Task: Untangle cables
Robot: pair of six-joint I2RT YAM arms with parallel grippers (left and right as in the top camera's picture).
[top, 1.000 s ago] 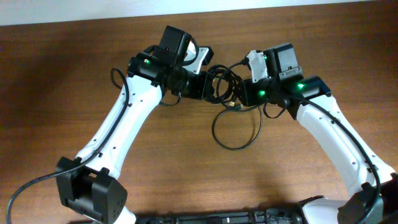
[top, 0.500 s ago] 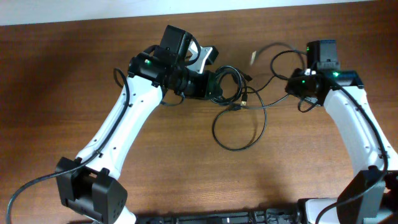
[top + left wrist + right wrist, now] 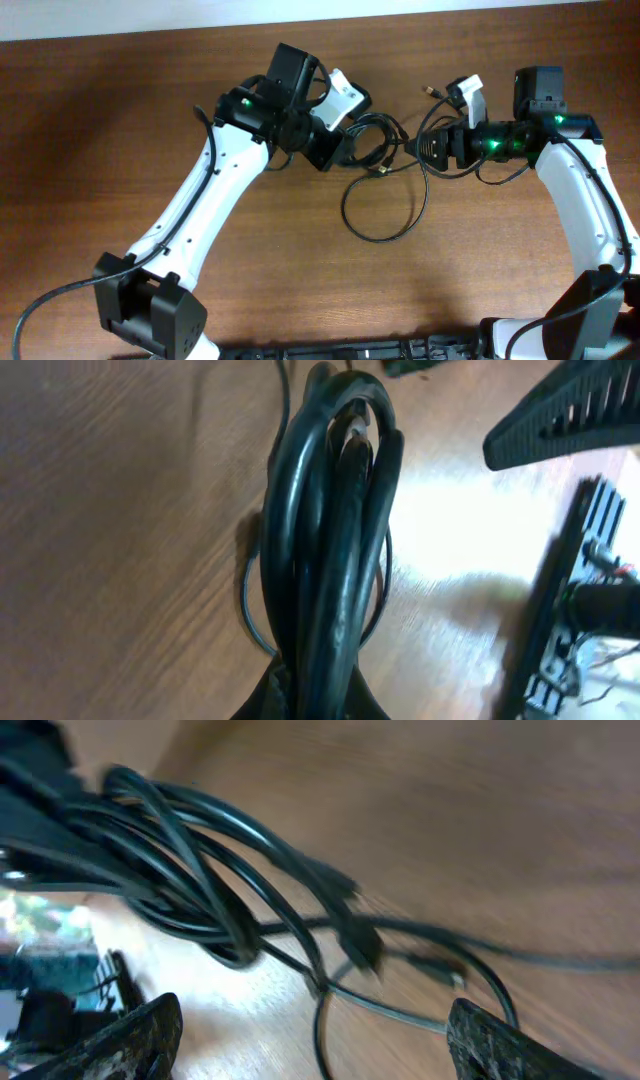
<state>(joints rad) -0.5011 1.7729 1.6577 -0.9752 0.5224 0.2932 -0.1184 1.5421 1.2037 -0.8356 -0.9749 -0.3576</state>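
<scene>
Black tangled cables (image 3: 378,140) are bunched between your two arms over the brown wooden table (image 3: 120,120), and one loop (image 3: 385,210) lies on the wood nearer the arm bases. Your left wrist view shows the left gripper (image 3: 310,705) clamped on them. Your right wrist view shows the right gripper (image 3: 320,1045) with its fingers (image 3: 130,1040) spread wide and thin strands (image 3: 385,1010) crossing between them.

Black cables (image 3: 378,140) hang bunched in a tangled coil over the wooden table, one thin strand looping loose below.
</scene>
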